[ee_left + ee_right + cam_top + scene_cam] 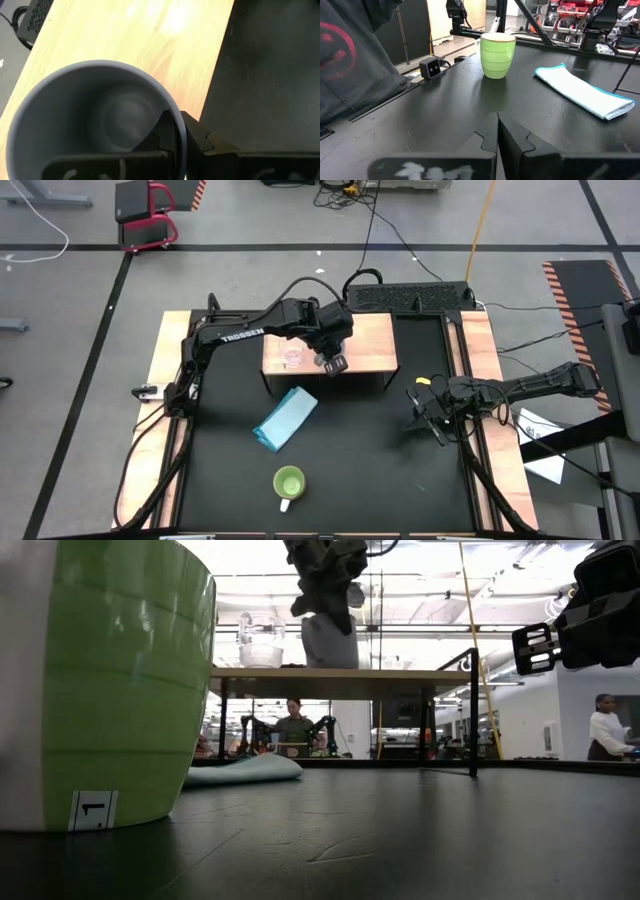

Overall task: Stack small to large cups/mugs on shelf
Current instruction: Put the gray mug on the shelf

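The light-wood shelf (365, 340) stands at the table's far middle. A small clear glass cup (292, 358) stands on it, and also shows in the low view (260, 640). My left gripper (333, 362) is just to the glass's right, shut on the grey-blue mug (330, 640), which is upright over the shelf. The lime-green mug (288, 483) stands on the table near the front edge. My right gripper (425, 415) is shut and empty, low over the table's right part. My left gripper holds the grey-blue mug by its rim wall (176, 116), with one finger (161, 134) inside the mug and the other (197, 136) outside. The fingers come from above, pointing down. The mug is upright with its base at the shelf top; whether it rests there I cannot tell.
A folded light blue cloth (285, 418) lies on the black table in front of the shelf. Wooden strips run along the table's left and right sides. A black box with cables (410, 297) lies behind the shelf. People show in the room beyond.
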Motion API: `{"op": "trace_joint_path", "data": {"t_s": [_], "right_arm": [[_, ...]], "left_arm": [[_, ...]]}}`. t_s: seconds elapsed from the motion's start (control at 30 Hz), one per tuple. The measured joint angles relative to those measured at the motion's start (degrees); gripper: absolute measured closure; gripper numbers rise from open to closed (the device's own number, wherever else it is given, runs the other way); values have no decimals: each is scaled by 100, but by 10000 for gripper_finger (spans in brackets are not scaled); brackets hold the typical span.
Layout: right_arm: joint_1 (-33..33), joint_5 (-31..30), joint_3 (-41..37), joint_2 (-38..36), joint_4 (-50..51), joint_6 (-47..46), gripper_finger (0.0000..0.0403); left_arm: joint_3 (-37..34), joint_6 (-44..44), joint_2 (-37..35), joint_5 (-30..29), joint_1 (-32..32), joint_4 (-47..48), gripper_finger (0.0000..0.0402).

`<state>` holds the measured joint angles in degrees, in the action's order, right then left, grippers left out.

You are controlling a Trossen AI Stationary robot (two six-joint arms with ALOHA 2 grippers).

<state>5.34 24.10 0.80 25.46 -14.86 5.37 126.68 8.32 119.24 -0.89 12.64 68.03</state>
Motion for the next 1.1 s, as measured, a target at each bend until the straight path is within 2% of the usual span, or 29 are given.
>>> {"op": "trace_joint_path", "data": {"t_s": [0.2,0.33,0.57,1.1], "right_arm": [[2,0,2,0,-1,-13,403],[2,0,2,1,-4,-13,403],[2,2,2,0,-12,-15,403],[0,2,4,0,-12,-20,403]], "left_arm": [[15,141,-4,-74,0,183,393],[283,217,7,-69,4,602,393],[686,233,7,-69,4,594,393],[698,559,7,-208,-202,557,393]]}}
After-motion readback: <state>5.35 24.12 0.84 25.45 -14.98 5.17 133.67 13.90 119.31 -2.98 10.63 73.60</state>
